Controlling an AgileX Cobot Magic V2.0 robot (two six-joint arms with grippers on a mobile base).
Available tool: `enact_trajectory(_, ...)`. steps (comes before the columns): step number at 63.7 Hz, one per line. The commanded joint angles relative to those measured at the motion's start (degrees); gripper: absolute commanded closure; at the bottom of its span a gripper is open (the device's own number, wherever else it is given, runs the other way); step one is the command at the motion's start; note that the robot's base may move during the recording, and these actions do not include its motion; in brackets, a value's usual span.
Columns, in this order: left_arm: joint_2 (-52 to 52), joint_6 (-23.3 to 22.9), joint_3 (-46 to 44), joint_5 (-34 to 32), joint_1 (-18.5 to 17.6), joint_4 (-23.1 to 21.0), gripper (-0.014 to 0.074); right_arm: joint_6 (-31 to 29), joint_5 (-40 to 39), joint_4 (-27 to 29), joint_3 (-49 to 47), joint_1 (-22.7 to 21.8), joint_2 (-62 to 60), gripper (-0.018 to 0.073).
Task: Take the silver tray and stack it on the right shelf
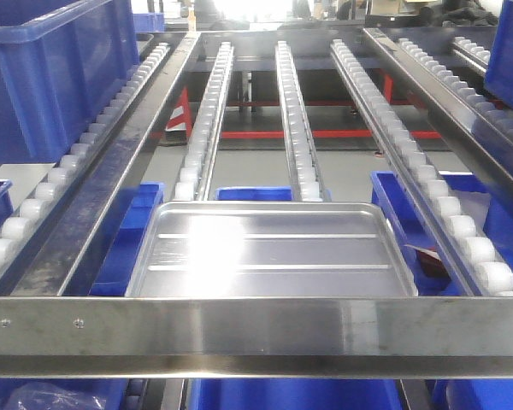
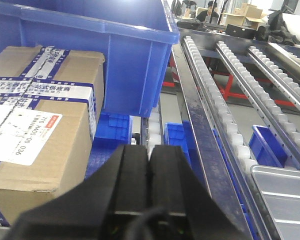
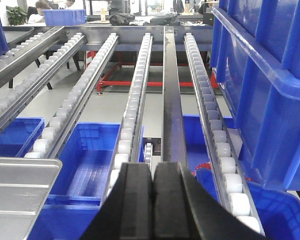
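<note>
The right hand [image 3: 152, 187] has its two black fingers pressed flat together with nothing between them; the left hand [image 2: 150, 167] is closed and empty in the same way; I judge both are folded slim for travel, since no grasp has begun. Each sits at the front end of the rack, one on either side of the silver tray [image 1: 269, 252]; the tray lies flat on two roller rails [image 1: 301, 128], its near rim hidden behind the front crossbar [image 1: 256, 329]; the sloping rollers would let it run down to that bar, which likely explains its spot. The right shelf [image 3: 210, 115] I take to be the lane beyond the steel divider [image 3: 169, 100]; a blue crate [image 3: 270, 100] fills its right part; the tray is not yet there.
</note>
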Motion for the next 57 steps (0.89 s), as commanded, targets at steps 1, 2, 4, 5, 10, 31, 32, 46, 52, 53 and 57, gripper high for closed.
enact_trajectory(1,-0.9,-0.2,1.0,-4.9,-0.3,-0.5,0.0688,-0.3,-5.2,0.1,-1.1,-0.3,-1.2,0.0503)
enact_trajectory(2,-0.9,-0.2,1.0,-4.9,-0.3,-0.5,0.0688,-0.3,-5.2,0.1,-1.1,-0.3,-1.2,0.0503)
enact_trajectory(4,-0.9,-0.2,1.0,-4.9,-0.3,-0.5,0.0688,-0.3,-5.2,0.1,-1.1,-0.3,-1.2,0.0503)
enact_trajectory(5,-0.9,-0.2,1.0,-4.9,-0.3,-0.5,0.0688,-0.3,-5.2,0.1,-1.1,-0.3,-1.2,0.0503)
enact_trajectory(10,-0.9,-0.2,1.0,-4.9,-0.3,-0.5,0.0688,-0.3,-5.2,0.1,-1.1,-0.3,-1.2,0.0503)
enact_trajectory(31,-0.9,-0.2,1.0,-4.9,-0.3,-0.5,0.0688,-0.3,-5.2,0.1,-1.1,-0.3,-1.2,0.0503)
enact_trajectory(32,-0.9,-0.2,1.0,-4.9,-0.3,-0.5,0.0688,-0.3,-5.2,0.1,-1.1,-0.3,-1.2,0.0503)
enact_trajectory(46,-0.9,-0.2,1.0,-6.4,-0.3,-0.7,0.0688,-0.3,-5.6,0.1,-1.1,-0.3,-1.2,0.0503)
enact_trajectory(52,-0.9,-0.2,0.7,-11.2,-0.3,-3.1,0.0688,-0.3,-9.0,0.2,-1.1,-0.3,-1.2,0.0503)
enact_trajectory(53,-0.8,-0.2,0.3,-12.0,-0.3,-3.1,0.0688,-0.3,-9.8,0.2,-1.2,-0.3,-1.2,0.0503)
enact_trajectory(57,-0.4,-0.2,-1.9,-12.2,-0.3,-3.0,0.0688,-0.3,-11.1,0.5,-2.5,-0.3,-1.2,0.0503)
